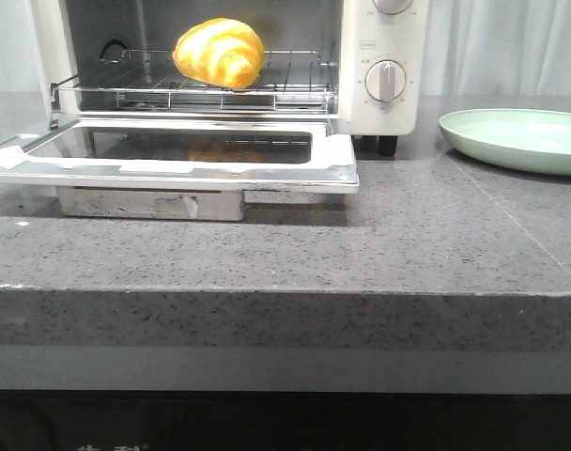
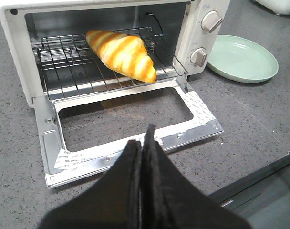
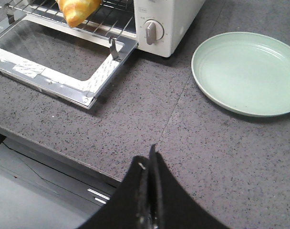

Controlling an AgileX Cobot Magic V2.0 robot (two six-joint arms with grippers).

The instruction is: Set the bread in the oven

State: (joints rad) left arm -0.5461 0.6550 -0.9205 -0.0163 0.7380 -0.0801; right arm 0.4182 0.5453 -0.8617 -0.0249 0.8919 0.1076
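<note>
Cream-white oven (image 1: pixel 384 56) is seen at the left of the grey worktop (image 1: pixel 408 235), its glass door (image 1: pixel 173 155) dropped flat. Bread (image 1: pixel 219 52) is laid on the wire rack (image 1: pixel 126 89) inside, toward its front edge. Green plate (image 1: pixel 516 138) is set right of the oven, apart from it. Left gripper (image 2: pixel 144 143) is held above the door's front edge, jaws together, nothing held. Right gripper (image 3: pixel 150 160) is held over bare worktop near the plate, jaws together.
</note>
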